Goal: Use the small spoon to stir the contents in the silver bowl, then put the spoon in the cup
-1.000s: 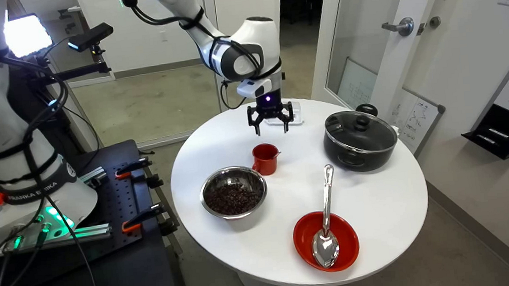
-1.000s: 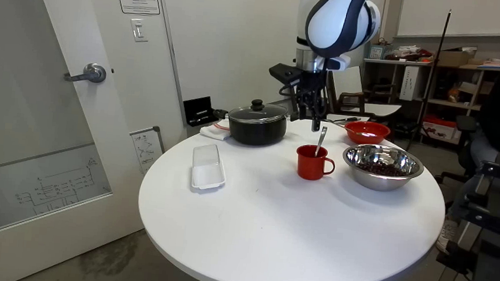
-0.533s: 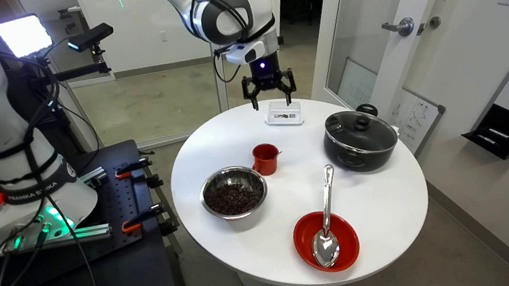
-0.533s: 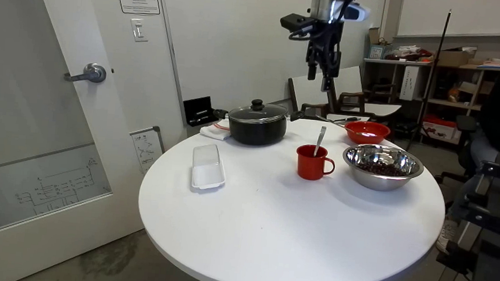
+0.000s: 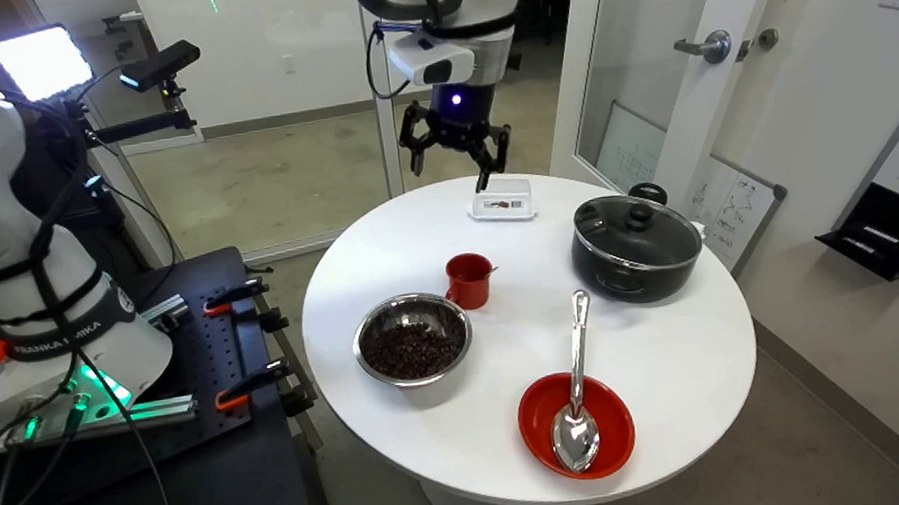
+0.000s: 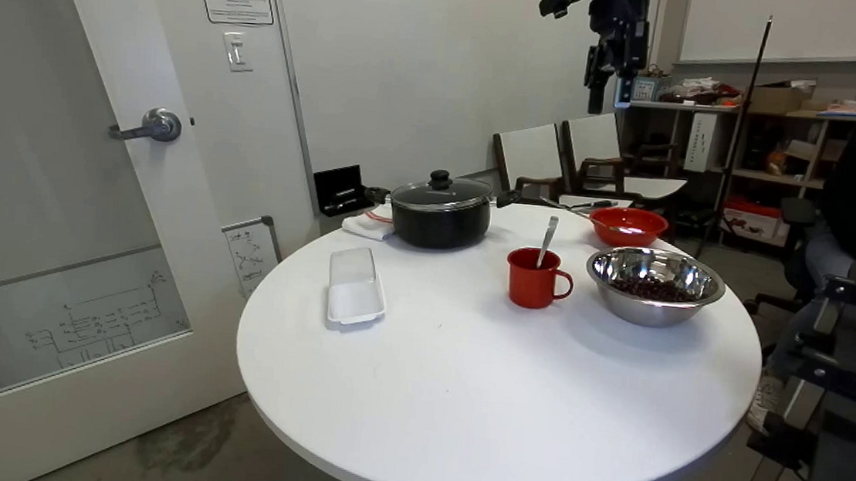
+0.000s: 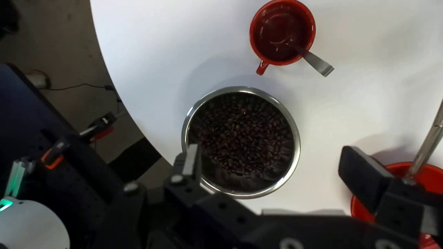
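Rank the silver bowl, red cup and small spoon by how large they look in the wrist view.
1. silver bowl, clearly widest
2. red cup
3. small spoon, by its visible part; the lower end is unclear

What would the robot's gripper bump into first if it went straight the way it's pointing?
Probably the silver bowl: the open gripper points down roughly toward it. Depth is hard to judge, so it might meet the table beside the bowl.
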Motion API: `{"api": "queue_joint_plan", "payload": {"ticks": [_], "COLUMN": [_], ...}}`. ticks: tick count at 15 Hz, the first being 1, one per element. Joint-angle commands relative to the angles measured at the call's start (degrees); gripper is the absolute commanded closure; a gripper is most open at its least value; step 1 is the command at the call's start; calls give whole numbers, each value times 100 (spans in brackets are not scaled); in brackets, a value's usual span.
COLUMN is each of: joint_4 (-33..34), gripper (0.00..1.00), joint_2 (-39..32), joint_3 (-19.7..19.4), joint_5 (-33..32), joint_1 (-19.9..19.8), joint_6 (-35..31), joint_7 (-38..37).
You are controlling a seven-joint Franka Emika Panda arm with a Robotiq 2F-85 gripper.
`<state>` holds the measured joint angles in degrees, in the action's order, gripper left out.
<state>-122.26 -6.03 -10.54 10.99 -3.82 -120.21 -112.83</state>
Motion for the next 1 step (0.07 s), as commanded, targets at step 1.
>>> {"api": "queue_joint_plan", "payload": {"ticks": [1], "joint_4": [55], "gripper": [0], "joint_2": [-60], "joint_3": [78], "joint_5": [77], "joint_1": [-138], "joint_6": [50], "joint_7": [69]}}
